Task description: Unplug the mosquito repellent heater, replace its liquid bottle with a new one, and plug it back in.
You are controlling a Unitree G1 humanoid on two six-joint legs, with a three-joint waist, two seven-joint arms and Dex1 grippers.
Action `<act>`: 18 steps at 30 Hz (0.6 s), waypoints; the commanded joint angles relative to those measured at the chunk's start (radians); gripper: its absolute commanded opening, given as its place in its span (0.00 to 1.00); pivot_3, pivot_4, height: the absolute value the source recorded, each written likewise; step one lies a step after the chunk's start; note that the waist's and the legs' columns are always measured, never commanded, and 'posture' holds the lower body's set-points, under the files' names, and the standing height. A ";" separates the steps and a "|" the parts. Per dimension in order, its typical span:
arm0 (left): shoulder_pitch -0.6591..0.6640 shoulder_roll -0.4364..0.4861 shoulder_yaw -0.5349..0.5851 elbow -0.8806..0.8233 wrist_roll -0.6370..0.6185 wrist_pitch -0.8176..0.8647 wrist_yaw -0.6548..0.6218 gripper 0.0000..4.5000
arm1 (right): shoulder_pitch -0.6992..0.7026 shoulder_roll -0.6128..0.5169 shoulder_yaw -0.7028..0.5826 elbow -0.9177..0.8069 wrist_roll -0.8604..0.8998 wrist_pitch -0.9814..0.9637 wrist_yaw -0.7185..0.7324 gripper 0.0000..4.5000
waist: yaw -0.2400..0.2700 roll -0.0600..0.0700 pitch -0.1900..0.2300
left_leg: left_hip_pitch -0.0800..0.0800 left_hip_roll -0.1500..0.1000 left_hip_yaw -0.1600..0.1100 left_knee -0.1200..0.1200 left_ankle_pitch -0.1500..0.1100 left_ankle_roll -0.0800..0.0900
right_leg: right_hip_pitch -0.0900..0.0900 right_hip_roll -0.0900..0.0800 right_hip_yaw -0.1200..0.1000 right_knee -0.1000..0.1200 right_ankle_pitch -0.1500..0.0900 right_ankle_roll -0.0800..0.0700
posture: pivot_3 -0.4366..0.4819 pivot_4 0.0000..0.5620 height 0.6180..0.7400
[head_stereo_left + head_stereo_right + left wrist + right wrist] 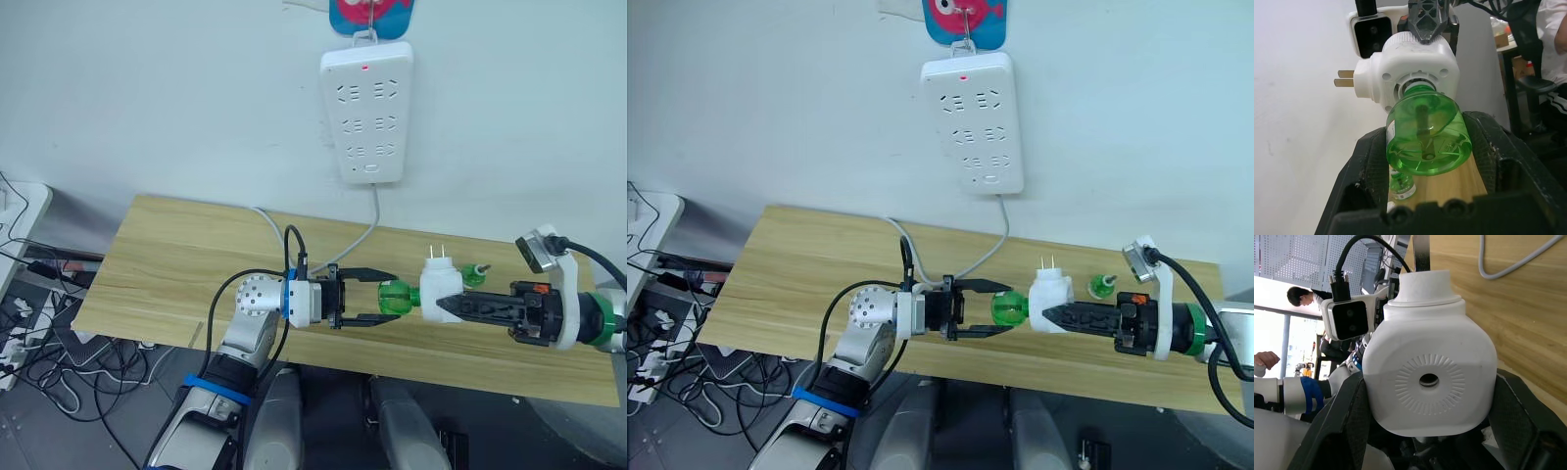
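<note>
Green and translucent, the liquid bottle [399, 299] sits between the spread fingers of the left gripper [377, 297], its neck partly inside the mosquito repellent heater [440, 287] (prongs up), which the right gripper [449, 306] clamps; contact is hard to judge.

white heater [440, 286], translucent green bottle [399, 299], pale wood-grain table [176, 264]

A light wooden table [176, 264] stands against a pale wall, its grain running lengthwise. On it — toward the robot's right end — sits a tiny green bottle [475, 275], apparently upright. A grey cable [345, 250] trails down from a wall-hung power strip [366, 110] and crosses the tabletop's back edge.
</note>
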 commanded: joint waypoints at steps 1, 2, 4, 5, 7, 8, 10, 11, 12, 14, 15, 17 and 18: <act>-0.017 -0.031 -0.035 -0.038 -0.009 -0.021 -0.006 0.50 | -0.015 0.010 0.023 -0.060 0.026 -0.017 -0.018 0.65 | 0.000 0.000 0.000 | 0.000 0.000 0.000 0.000 0.000 0.000 | 0.000 0.000 0.000 0.000 0.000 0.000 | 0.57 0.64 1.00; -0.019 -0.031 -0.037 -0.036 -0.008 -0.028 -0.012 0.50 | -0.017 0.010 0.027 -0.061 0.026 -0.019 -0.022 0.65 | 0.000 0.000 0.000 | 0.000 0.000 0.000 0.000 0.000 0.000 | 0.000 0.000 0.000 0.000 0.000 0.000 | 0.57 0.64 1.00; -0.020 -0.027 -0.039 -0.034 -0.007 -0.039 -0.027 0.50 | -0.019 0.009 0.029 -0.061 0.026 -0.020 -0.026 0.65 | 0.000 0.000 0.000 | 0.000 0.000 0.000 0.000 0.000 0.000 | 0.000 0.000 0.000 0.000 0.000 0.000 | 0.57 0.64 1.00; -0.019 -0.026 -0.039 -0.032 -0.007 -0.040 -0.029 0.50 | -0.020 0.009 0.028 -0.060 0.026 -0.020 -0.025 0.65 | 0.000 0.000 0.000 | 0.000 0.000 0.000 0.000 0.000 0.000 | 0.000 0.000 0.000 0.000 0.000 0.000 | 0.57 0.64 1.00; -0.019 -0.026 -0.036 -0.027 -0.006 -0.040 -0.029 0.50 | -0.025 0.010 0.030 -0.058 0.026 -0.020 -0.027 0.65 | 0.000 0.000 0.000 | 0.000 0.000 0.000 0.000 0.000 0.000 | 0.000 0.000 0.000 0.000 0.000 0.000 | 0.57 0.64 1.00; -0.020 -0.027 -0.036 -0.024 -0.005 -0.041 -0.029 0.50 | -0.029 0.013 0.034 -0.058 0.026 -0.021 -0.027 0.65 | 0.000 0.000 0.000 | 0.000 0.000 0.000 0.000 0.000 0.000 | 0.000 0.000 0.000 0.000 0.000 0.000 | 0.57 0.64 1.00; -0.021 -0.028 -0.037 -0.021 -0.005 -0.044 -0.030 0.50 | -0.033 0.016 0.041 -0.063 0.026 -0.024 -0.027 0.65 | 0.000 0.000 0.000 | 0.000 0.000 0.000 0.000 0.000 0.000 | 0.000 0.000 0.000 0.000 0.000 0.000 | 0.57 0.64 1.00; -0.022 -0.029 -0.037 -0.019 -0.005 -0.045 -0.030 0.50 | -0.035 0.017 0.045 -0.065 0.026 -0.024 -0.027 0.65 | 0.000 0.000 0.000 | 0.000 0.000 0.000 0.000 0.000 0.000 | 0.000 0.000 0.000 0.000 0.000 0.000 | 0.57 0.64 1.00; -0.023 -0.030 -0.036 -0.017 -0.005 -0.047 -0.031 0.50 | -0.034 0.019 0.050 -0.068 0.026 -0.025 -0.027 0.65 | 0.000 0.000 0.000 | 0.000 0.000 0.000 0.000 0.000 0.000 | 0.000 0.000 0.000 0.000 0.000 0.000 | 0.57 0.64 1.00; -0.024 -0.032 -0.035 -0.014 -0.005 -0.049 -0.030 0.50 | -0.027 0.019 0.052 -0.073 0.026 -0.026 -0.023 0.65 | 0.000 0.000 0.000 | 0.000 0.000 -0.001 0.000 0.000 0.000 | 0.000 0.000 -0.001 0.000 0.000 0.000 | 0.57 0.64 1.00; -0.025 -0.032 -0.034 -0.014 -0.005 -0.050 -0.030 0.50 | -0.025 0.019 0.052 -0.073 0.026 -0.026 -0.023 0.65 | 0.000 0.000 0.000 | 0.000 0.000 -0.001 0.000 0.000 0.000 | 0.000 0.000 0.000 0.000 0.000 0.000 | 0.57 0.64 1.00; -0.026 -0.032 -0.032 -0.011 -0.004 -0.050 -0.029 0.50 | -0.022 0.018 0.052 -0.069 0.026 -0.023 -0.020 0.73 | 0.000 0.000 0.000 | 0.000 0.000 -0.001 0.000 0.000 0.000 | 0.000 0.000 -0.001 0.000 0.000 0.000 | 0.57 0.64 1.00; -0.026 -0.031 -0.030 -0.010 -0.003 -0.047 -0.026 0.50 | -0.022 0.018 0.052 -0.067 0.026 -0.021 -0.017 0.82 | 0.000 0.000 0.000 | 0.000 0.000 -0.001 0.000 0.000 0.000 | 0.000 0.000 -0.001 0.000 0.000 0.000 | 0.57 0.64 1.00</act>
